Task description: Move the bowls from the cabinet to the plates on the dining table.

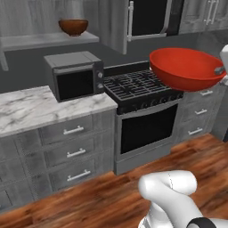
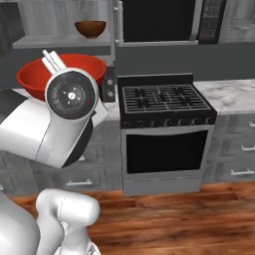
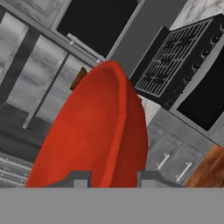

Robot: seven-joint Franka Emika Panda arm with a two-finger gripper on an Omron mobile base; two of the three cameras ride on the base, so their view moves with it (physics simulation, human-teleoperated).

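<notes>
Your gripper (image 3: 109,177) is clamping the rim of the glossy bright red round bowl (image 1: 187,67), holding it in the air near the black gas stove (image 1: 140,87). The bowl is tilting slightly, mouth facing up. The dark brown round bowl (image 1: 73,26) is sitting upright on the grey cabinet shelf (image 1: 44,41).

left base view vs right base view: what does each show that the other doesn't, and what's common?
Left base view only: a clear view of the small countertop microwave on the marble counter, with the drawers beneath it.

Right base view only: the robot's hand seen from behind, covering part of the red bowl, and the marble counter to the right of the stove.

Both: the red bowl held in the air, the brown bowl on the cabinet shelf, the black stove, and the wood floor.
</notes>
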